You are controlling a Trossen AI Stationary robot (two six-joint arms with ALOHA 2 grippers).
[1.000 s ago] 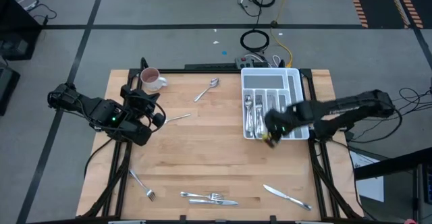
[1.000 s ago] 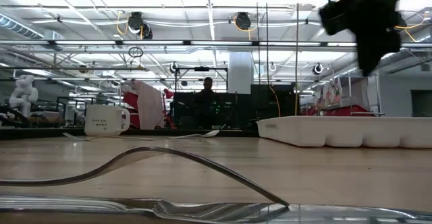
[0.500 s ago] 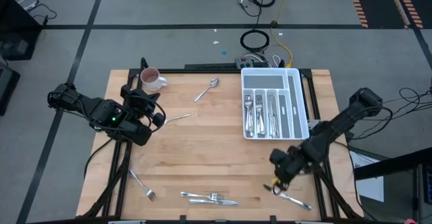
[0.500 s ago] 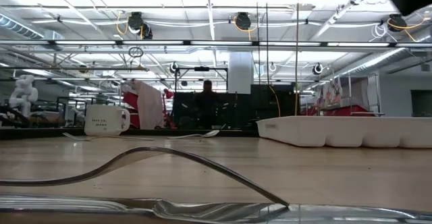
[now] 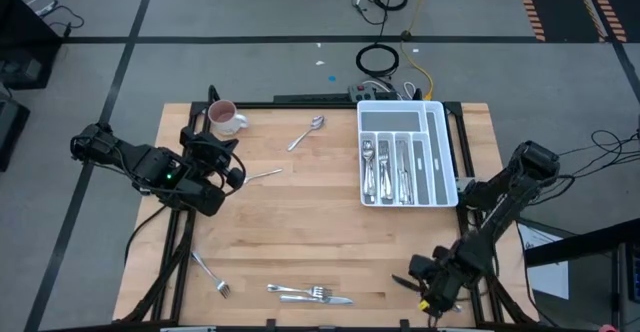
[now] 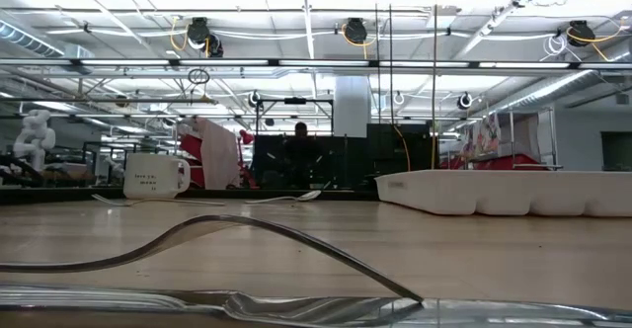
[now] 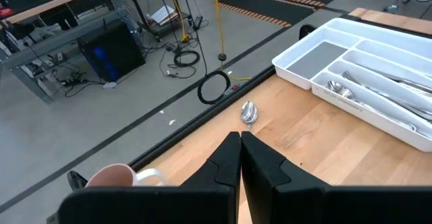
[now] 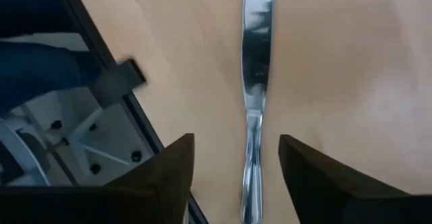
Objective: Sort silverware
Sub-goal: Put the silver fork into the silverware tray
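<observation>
A knife (image 8: 256, 82) lies flat on the table near its near right corner, partly showing in the high view (image 5: 401, 281). My right gripper (image 8: 236, 177) hangs open over its handle end, one finger on either side, pointing steeply down (image 5: 432, 290). At the table's left side my left gripper (image 5: 235, 173) waits, shut and holding nothing (image 7: 239, 158). More silverware lies flat: a spoon (image 5: 308, 132), a slim piece (image 5: 263, 175), a fork (image 5: 210, 274), and a fork beside a knife (image 5: 310, 294). Several pieces lie in the white tray (image 5: 435, 132).
A white mug (image 5: 225, 118) stands at the far left corner. The tray (image 6: 504, 192) sits at the far right. The table's near edge and right edge (image 5: 478, 302) run close by my right gripper. Bare wood (image 5: 320, 222) fills the middle.
My right gripper has swung from over the tray toward the table's near edge and come down, tipping to point more steeply down. It now hangs over the knife at the near right corner. The silverware on the table has not moved.
</observation>
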